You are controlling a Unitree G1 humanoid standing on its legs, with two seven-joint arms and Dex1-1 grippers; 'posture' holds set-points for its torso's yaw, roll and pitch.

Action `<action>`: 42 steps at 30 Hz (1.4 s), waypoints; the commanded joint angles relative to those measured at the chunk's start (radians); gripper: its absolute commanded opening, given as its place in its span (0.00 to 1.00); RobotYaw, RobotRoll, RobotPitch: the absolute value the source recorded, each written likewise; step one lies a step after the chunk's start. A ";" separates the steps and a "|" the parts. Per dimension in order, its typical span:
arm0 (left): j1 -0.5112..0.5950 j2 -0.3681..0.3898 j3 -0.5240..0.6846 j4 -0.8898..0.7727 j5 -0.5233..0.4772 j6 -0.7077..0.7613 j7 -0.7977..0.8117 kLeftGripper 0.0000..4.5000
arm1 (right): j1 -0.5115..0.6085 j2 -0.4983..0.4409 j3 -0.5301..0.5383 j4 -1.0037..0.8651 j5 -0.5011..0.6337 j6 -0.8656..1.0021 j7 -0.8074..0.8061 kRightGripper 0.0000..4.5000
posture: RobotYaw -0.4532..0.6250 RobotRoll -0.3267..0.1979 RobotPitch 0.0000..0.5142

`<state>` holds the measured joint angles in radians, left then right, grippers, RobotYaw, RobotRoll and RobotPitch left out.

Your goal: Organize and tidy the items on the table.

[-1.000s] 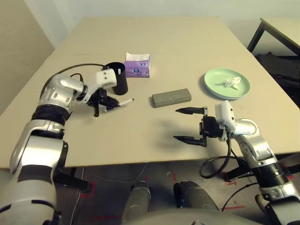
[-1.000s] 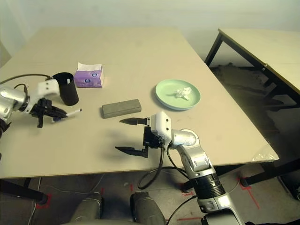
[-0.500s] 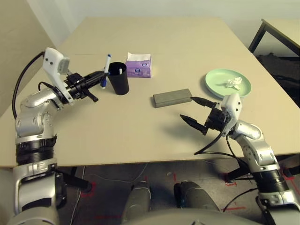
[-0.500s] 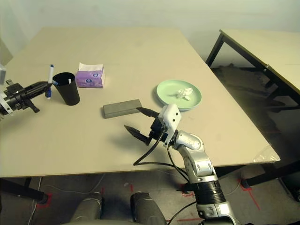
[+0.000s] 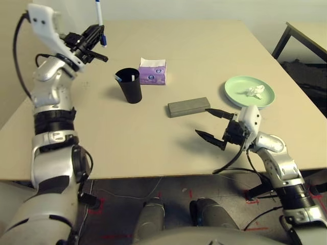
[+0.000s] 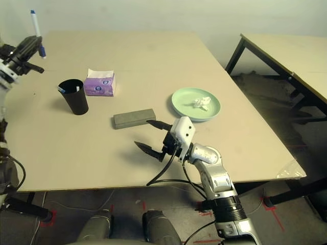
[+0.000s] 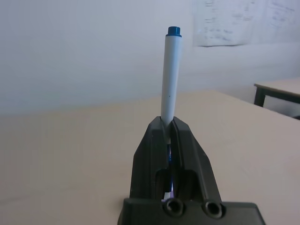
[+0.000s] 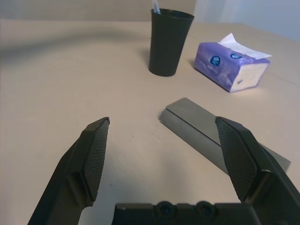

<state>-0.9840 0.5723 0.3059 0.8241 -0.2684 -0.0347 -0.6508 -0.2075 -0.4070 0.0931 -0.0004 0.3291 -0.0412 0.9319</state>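
My left gripper (image 5: 95,34) is raised high over the table's (image 5: 204,46) far left side, shut on a white marker (image 7: 169,79) with a blue cap that stands upright between its fingers. Below and to its right stands the black cup (image 5: 129,85) with another marker's tip (image 8: 155,5) showing at its rim. The grey glasses case (image 5: 188,106) lies mid-table. My right gripper (image 5: 205,122) hovers open just in front of the case, holding nothing. A crumpled white tissue (image 5: 254,90) lies in the light-green plate (image 5: 232,89) at the right.
A purple tissue pack (image 5: 152,71) sits just behind and right of the cup. A second table (image 5: 301,30) with dark legs stands off to the right. Bare tabletop stretches along the front and the far side.
My left arm has lifted the marker from table height by the cup to high above the table's far left. The right gripper has turned toward the case and stayed open.
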 commanded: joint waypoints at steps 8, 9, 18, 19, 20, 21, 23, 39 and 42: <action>0.026 -0.109 0.060 0.089 -0.065 -0.082 0.073 0.01 | 0.018 -0.020 -0.003 -0.011 -0.015 -0.007 -0.013 1.00 | 0.38 0.62 0.07; 0.039 -0.117 0.060 0.086 -0.067 -0.085 0.076 0.01 | 0.014 -0.020 -0.003 -0.009 -0.015 -0.006 -0.012 1.00 | 0.39 0.62 0.07; 0.123 -0.132 0.028 0.068 -0.040 -0.102 0.098 0.07 | 0.013 -0.021 0.001 -0.015 -0.003 0.011 -0.006 1.00 | 0.39 0.62 0.09; 0.129 -0.131 0.023 0.066 -0.035 -0.101 0.101 0.15 | 0.015 -0.024 0.001 -0.017 -0.001 0.013 -0.003 1.00 | 0.39 0.62 0.10; 0.134 -0.129 0.020 0.064 -0.033 -0.099 0.102 0.20 | 0.017 -0.026 0.001 -0.018 0.000 0.014 0.001 1.00 | 0.39 0.62 0.10; 0.137 -0.128 0.017 0.062 -0.032 -0.097 0.102 0.28 | 0.018 -0.027 0.001 -0.019 0.001 0.015 0.004 1.00 | 0.39 0.62 0.10; 0.140 -0.125 0.013 0.061 -0.031 -0.096 0.103 0.43 | 0.017 -0.027 0.001 -0.020 0.002 0.018 0.005 1.00 | 0.40 0.62 0.10; 0.094 -0.069 0.019 0.047 -0.042 -0.078 0.086 0.99 | -0.011 -0.011 -0.018 -0.056 0.019 0.063 -0.034 1.00 | 0.38 0.62 0.11; 0.090 -0.037 0.023 0.019 -0.048 -0.060 0.074 0.99 | -0.029 -0.017 -0.066 -0.134 0.066 0.144 -0.094 1.00 | 0.36 0.62 0.12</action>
<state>-0.8858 0.5166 0.3296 0.8655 -0.3154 -0.1136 -0.5664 -0.2214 -0.4155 0.0686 -0.0861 0.3632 0.0584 0.8700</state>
